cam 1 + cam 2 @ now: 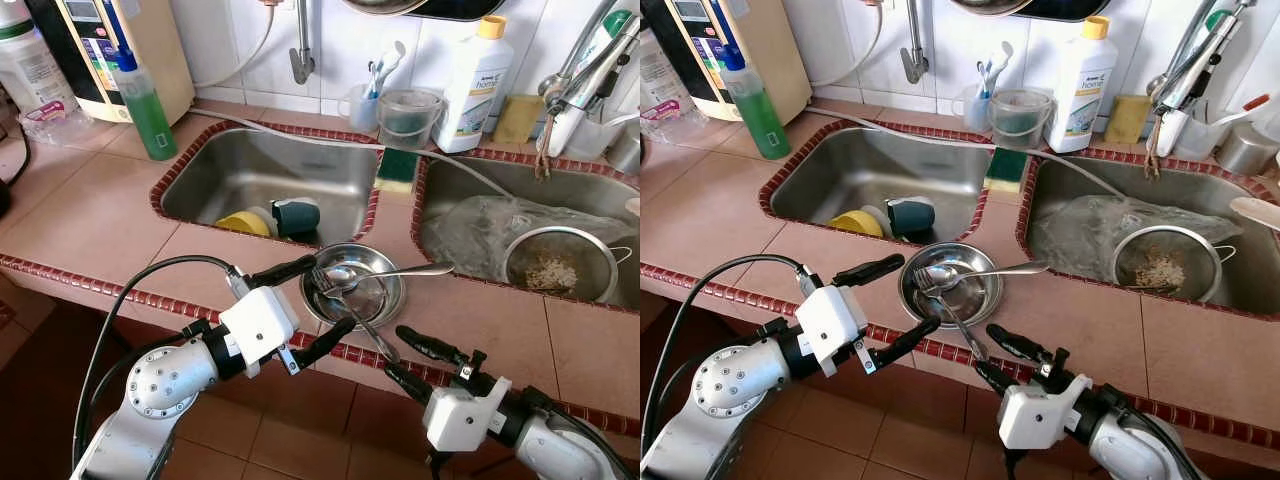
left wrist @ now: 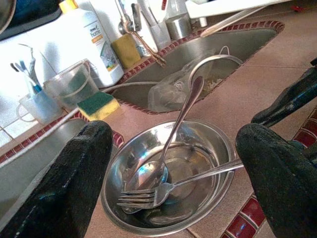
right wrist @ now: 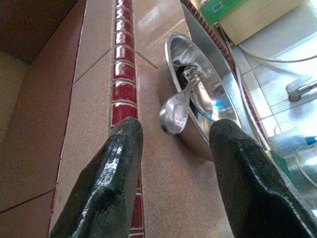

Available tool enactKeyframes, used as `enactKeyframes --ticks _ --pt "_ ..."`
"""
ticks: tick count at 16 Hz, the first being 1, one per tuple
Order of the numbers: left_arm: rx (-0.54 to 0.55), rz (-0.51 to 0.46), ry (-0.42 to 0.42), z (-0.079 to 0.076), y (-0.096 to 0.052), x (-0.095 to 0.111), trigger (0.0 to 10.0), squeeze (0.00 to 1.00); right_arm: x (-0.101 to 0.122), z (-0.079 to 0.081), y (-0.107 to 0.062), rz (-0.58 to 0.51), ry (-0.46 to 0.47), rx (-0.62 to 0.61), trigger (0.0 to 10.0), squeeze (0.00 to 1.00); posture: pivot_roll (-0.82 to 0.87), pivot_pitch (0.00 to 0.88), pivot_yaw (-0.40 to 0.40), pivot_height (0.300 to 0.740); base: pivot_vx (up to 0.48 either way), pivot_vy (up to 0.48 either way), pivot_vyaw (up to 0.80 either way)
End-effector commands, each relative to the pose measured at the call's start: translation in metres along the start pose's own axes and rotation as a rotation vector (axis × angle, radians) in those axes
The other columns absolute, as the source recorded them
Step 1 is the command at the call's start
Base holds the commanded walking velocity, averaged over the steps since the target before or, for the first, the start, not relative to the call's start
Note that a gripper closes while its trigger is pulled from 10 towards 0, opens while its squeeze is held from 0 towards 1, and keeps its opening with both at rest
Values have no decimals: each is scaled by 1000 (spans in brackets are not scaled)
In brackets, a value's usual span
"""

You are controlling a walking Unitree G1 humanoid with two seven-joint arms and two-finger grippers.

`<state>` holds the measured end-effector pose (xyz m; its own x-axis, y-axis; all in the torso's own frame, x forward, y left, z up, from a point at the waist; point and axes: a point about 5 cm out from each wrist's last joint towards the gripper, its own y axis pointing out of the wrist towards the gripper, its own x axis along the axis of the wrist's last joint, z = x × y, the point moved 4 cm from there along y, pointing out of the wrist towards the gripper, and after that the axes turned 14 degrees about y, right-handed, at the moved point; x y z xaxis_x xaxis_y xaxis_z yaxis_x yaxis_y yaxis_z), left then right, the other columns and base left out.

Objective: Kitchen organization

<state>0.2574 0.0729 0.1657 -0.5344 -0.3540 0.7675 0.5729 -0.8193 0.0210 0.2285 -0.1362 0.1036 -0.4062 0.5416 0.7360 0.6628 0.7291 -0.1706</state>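
Left gripper [image 1: 310,305] spread wide and empty at nine o'clock of the steel bowl [image 1: 385,305] on the counter strip in front of the sinks, likely framing its rim, while the right gripper [image 1: 408,362], parted too, lines up from five o'clock on the fork [image 1: 352,310] handle.

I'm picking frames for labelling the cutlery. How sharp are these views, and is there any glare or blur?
Left eye view: sharp, evenly lit, with soft highlights on the steel bowl. Left wrist view: fork and spoon are crisp, while the near fingers of the left end effector are blurred. Right wrist view: glare on the bowl's inside, and the tiles behind look washed out.
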Motion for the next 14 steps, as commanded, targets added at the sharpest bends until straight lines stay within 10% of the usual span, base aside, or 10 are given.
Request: enactKeyframes --ticks 1,11,12,13,14 --pt "-2 -6 10 -2 0 4 10000 0 1 -1 0 -7 -25 12 10000 0 -201 124 40 740 0 0 0" --pt "8 -2 5 -4 0 6 10000 0 5 -6 5 -52 -86 20 10000 0 -198 130 33 740 0 0 0" --pt "8 -2 6 -4 0 6 10000 0 6 -6 5 -63 -88 20 7216 0 -197 132 33 740 0 0 0" --pt "8 -3 6 -4 0 6 10000 0 6 -6 5 -67 -90 21 7333 0 -196 132 32 740 0 0 0" --pt "8 -3 5 -4 0 7 10000 0 7 -5 6 -73 -99 26 4118 0 -195 133 32 740 0 0 0"
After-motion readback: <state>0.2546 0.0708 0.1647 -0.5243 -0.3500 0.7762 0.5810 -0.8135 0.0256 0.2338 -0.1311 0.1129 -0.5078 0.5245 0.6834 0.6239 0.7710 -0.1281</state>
